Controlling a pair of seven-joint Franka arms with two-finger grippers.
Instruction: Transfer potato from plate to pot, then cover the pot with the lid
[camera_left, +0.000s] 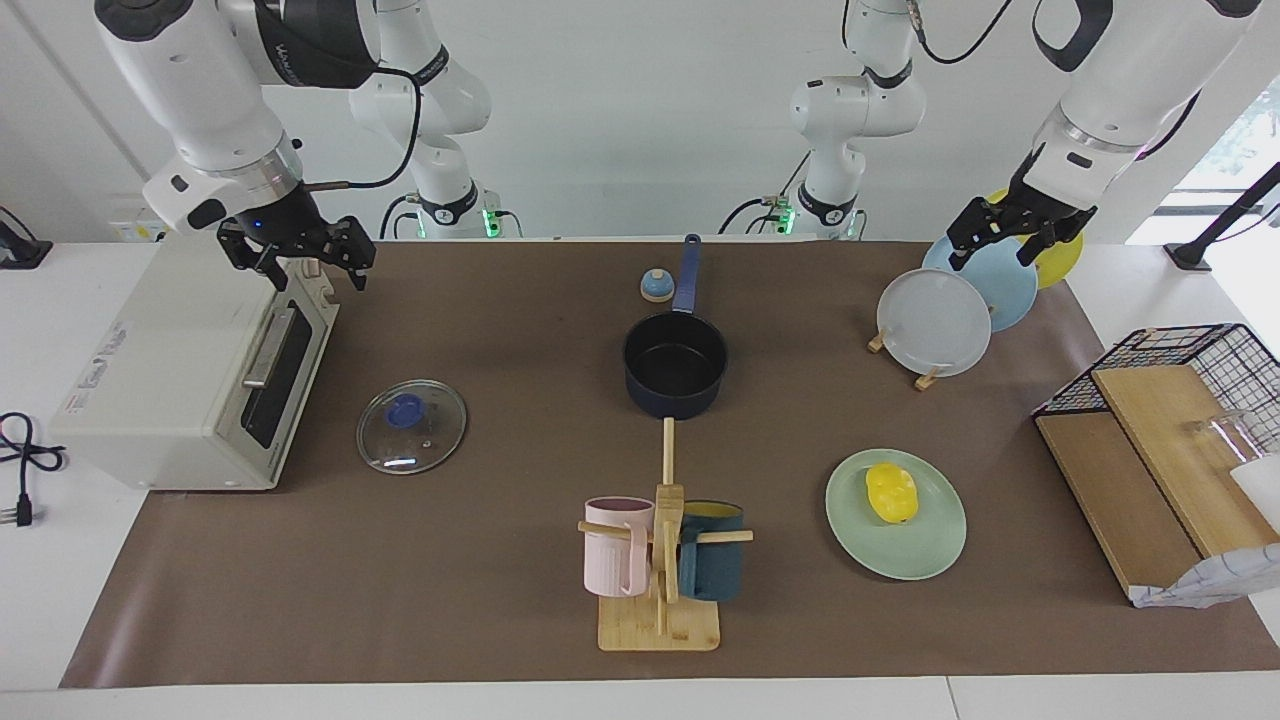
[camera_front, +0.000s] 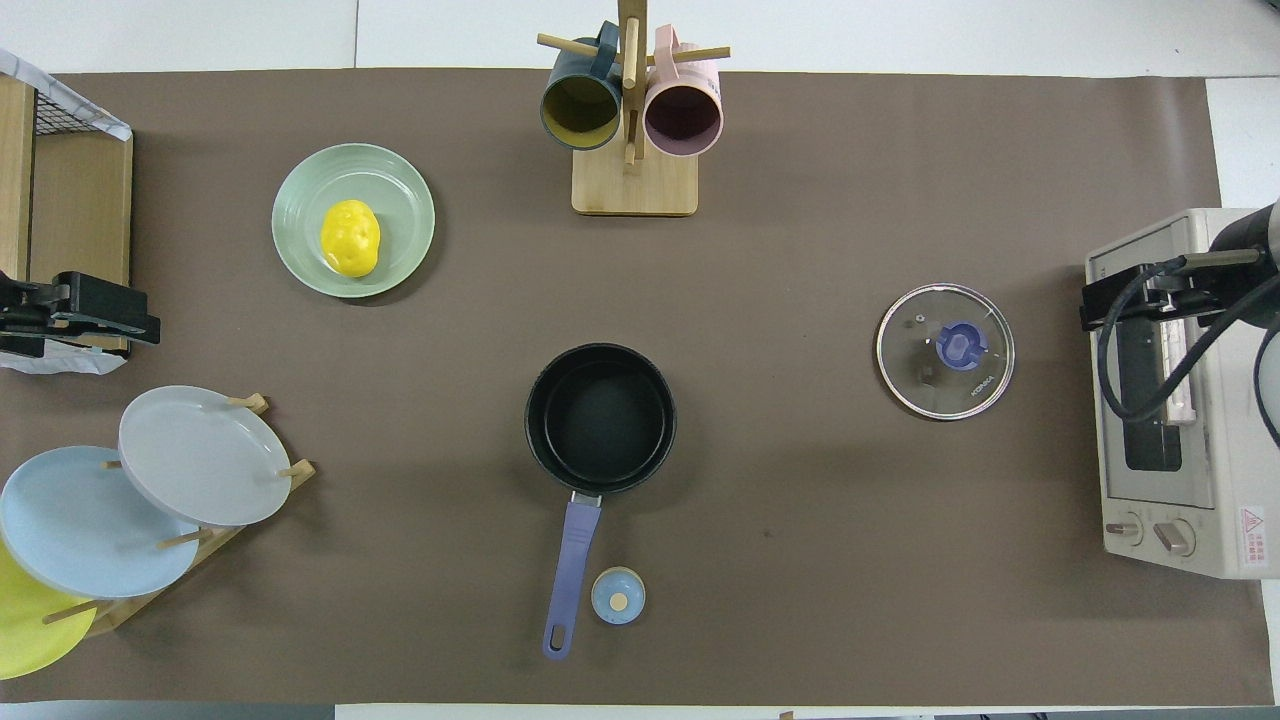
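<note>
Nothing moved yet: potato on plate, pot bare, lid on the desk.
My right tool (camera_left: 300, 255) over the toaster oven (camera_left: 190, 380) and left tool (camera_left: 1015, 232) near the plate rack (camera_left: 935, 325) both hang released. Pot (camera_left: 676, 363) mid-desk; plate (camera_left: 930, 550) toward the left arm's end; lid (camera_left: 411, 427), breakable I'd judge, lifts by its knob; potato (camera_left: 891, 492), probably light and slick, pinch across its narrow waist.

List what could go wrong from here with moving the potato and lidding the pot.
1. The potato is glossy and lumpy; it may slip from the open left gripper, now up near the plate rack.
2. The pot's long handle invites a knock that shifts it.
3. The lid lies flat; the open right gripper, over the toaster oven, has only its small knob to grasp.
</note>
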